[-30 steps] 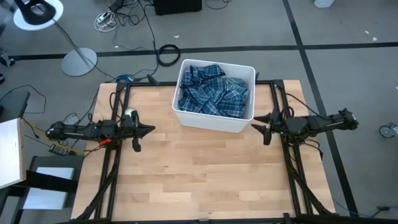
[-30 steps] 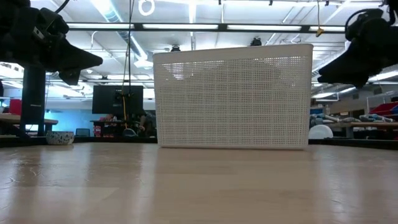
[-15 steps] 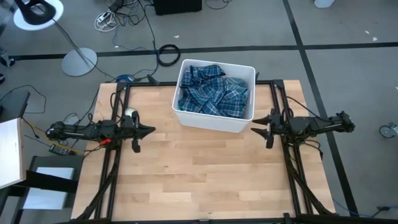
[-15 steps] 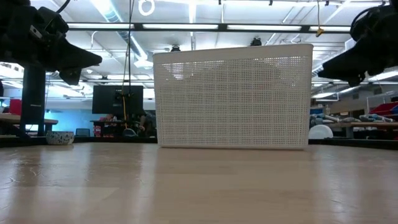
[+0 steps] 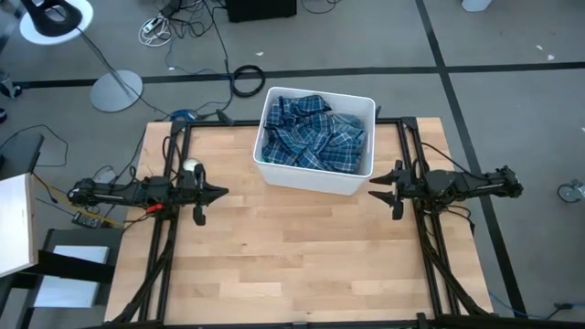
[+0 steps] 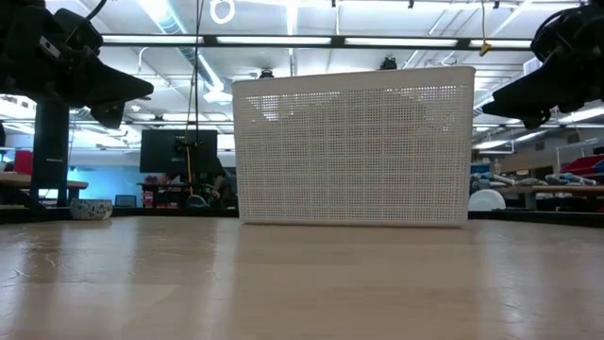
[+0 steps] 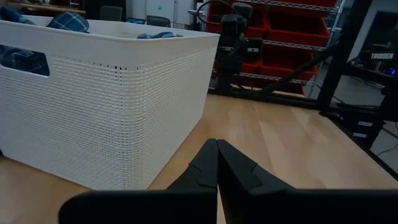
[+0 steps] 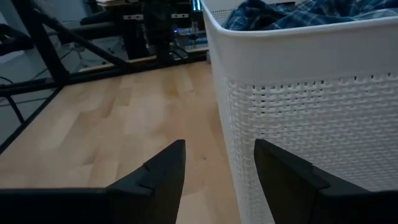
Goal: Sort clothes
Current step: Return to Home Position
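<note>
On the wooden surface (image 5: pixel 292 247) I see clothes (image 5: pixel 315 137) bunched in the bin (image 5: pixel 311 181), no clear axis; left hand (image 5: pixel 219 191) closed, right hand (image 5: pixel 377 190) parted, both empty.

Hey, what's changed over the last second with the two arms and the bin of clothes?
The right gripper, open and empty, slid a little toward the table's near edge, away from the white bin. In the low view it tipped up slightly to roughly level. Nothing was grasped or released. The left gripper, shut, the bin and the plaid shirts inside it stayed put.
</note>
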`<state>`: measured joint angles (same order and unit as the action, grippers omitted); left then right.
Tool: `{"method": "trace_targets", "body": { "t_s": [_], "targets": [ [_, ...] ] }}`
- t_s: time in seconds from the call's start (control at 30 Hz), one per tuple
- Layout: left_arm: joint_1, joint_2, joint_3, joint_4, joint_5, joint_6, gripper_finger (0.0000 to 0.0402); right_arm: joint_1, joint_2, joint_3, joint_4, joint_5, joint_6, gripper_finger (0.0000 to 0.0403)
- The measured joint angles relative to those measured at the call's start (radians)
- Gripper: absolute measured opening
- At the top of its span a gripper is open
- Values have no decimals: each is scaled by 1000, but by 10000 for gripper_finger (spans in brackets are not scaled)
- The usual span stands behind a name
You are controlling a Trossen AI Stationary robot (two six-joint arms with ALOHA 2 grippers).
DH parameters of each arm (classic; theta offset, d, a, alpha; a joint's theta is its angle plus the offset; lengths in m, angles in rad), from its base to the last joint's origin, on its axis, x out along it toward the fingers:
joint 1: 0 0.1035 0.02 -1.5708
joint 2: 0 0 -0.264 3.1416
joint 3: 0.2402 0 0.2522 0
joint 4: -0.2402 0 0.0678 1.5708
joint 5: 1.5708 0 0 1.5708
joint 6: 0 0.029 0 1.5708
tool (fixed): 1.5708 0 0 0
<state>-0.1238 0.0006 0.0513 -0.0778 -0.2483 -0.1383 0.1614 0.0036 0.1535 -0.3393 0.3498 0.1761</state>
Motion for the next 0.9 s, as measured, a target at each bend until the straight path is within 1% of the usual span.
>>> {"method": "trace_targets", "body": {
  "t_s": [0.07,0.17,0.23,0.33,0.47,0.7,0.77,0.83,0.9],
  "targets": [
    [0,0,0,0,22,1,6,-15,0,0,0,-16,1,194],
    [0,0,0,0,88,10,6,-30,0,0,0,-43,2,194],
    [0,0,0,-1,91,39,6,-38,0,0,1,-55,3,194],
    [0,0,0,-8,61,95,6,-43,0,0,1,-73,3,194],
    [0,0,3,-23,59,184,6,-42,0,0,2,-93,12,194],
    [0,0,0,-18,82,191,6,-42,0,0,3,-93,12,194],
    [0,0,-10,15,89,191,6,-42,0,0,4,-93,12,194],
    [0,0,-36,83,111,192,6,-42,0,0,6,-93,12,194],
    [0,0,-43,96,142,192,6,-42,0,0,12,-93,12,194]
  ]
}}
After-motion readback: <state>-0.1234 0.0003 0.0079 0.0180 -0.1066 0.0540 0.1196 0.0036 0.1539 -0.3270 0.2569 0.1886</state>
